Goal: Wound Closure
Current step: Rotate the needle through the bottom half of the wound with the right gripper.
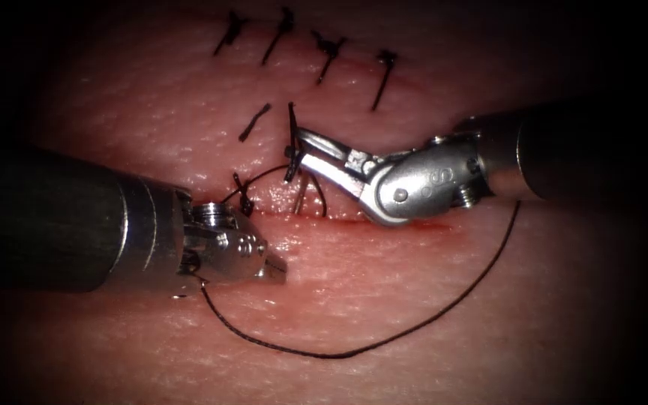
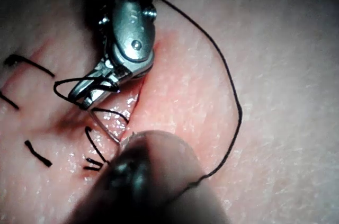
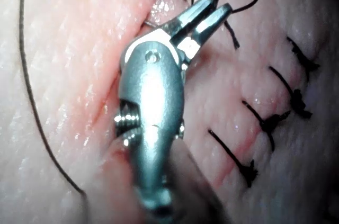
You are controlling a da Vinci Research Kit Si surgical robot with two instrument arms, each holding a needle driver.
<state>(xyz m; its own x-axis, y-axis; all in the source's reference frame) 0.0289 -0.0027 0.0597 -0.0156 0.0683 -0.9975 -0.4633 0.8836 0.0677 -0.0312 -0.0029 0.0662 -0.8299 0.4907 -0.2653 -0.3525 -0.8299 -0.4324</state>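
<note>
The tissue (image 1: 384, 300) has its cut (image 1: 339, 216) running across the middle. My right tool (image 1: 294, 144) reaches in from the right and hovers over the cut with its jaws slightly open. Dark thread (image 1: 289, 124) crosses its tips and loops round the jaws (image 2: 63, 87) (image 3: 233, 1). A thin pale needle (image 1: 301, 196) (image 2: 103, 126) stands in the cut just below those jaws, free of both tools. My left tool (image 1: 275, 268) lies left of it, jaws closed; nothing shows between them. The long thread (image 1: 354, 351) emerges from beneath its wrist and arcs round to the right tool's shaft.
Several finished stitches (image 1: 328, 52) (image 3: 265, 123) line a separate, closed cut beyond the open one, with one short loose scrap of thread below them. A knotted stitch (image 1: 244, 196) sits by the left tool's wrist. Red fluid (image 1: 421, 225) wets the cut under the right tool.
</note>
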